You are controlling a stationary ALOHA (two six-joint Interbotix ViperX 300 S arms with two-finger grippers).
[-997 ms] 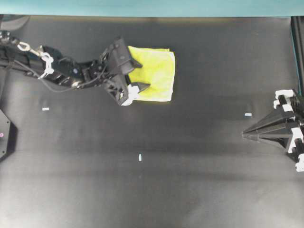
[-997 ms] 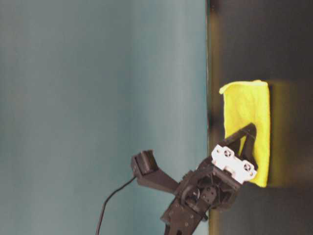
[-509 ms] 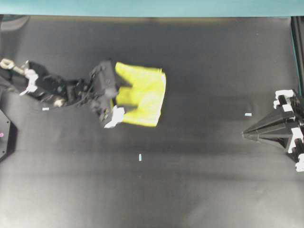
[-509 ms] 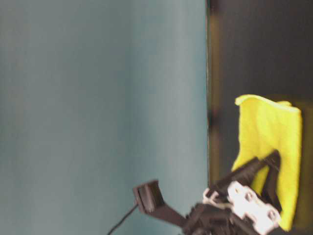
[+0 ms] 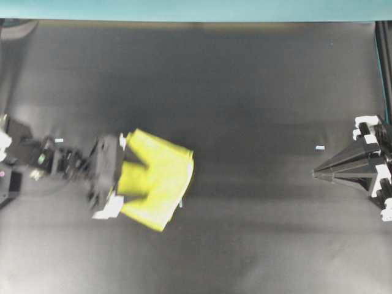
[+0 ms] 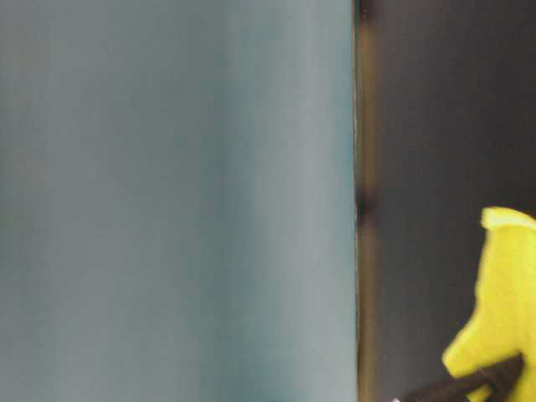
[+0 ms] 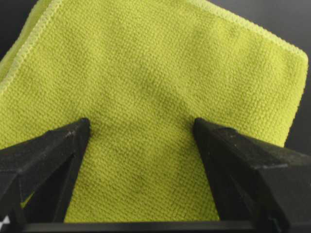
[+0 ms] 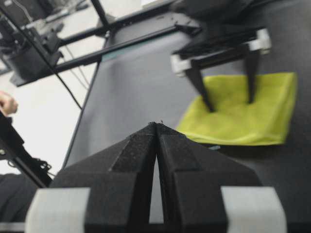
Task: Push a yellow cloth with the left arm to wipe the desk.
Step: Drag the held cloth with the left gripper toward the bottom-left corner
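Observation:
The yellow cloth [image 5: 162,184] lies flat on the black desk [image 5: 245,92], left of the middle and turned at a slant. My left gripper [image 5: 144,179] stands open over the cloth's left half, both pointed fingertips [image 7: 80,128] pressed down onto the terry surface [image 7: 160,63] with nothing between them. From the right wrist view the same cloth [image 8: 243,114] shows with the left gripper [image 8: 231,105] planted on it. Only a corner of the cloth [image 6: 507,310] shows in the table-level view. At the right edge my right gripper [image 5: 315,174] rests shut, its tips [image 8: 156,124] together and holding nothing.
Small white tape marks [image 5: 319,147] [image 5: 59,140] dot the desk. A teal strip [image 5: 196,9] runs along the far edge. A black mount [image 5: 6,184] sits at the left edge by the left arm's base.
The left arm has drawn back toward its base and swept the cloth from the far left-centre to the near left. The cloth has turned somewhat. The right arm has not moved.

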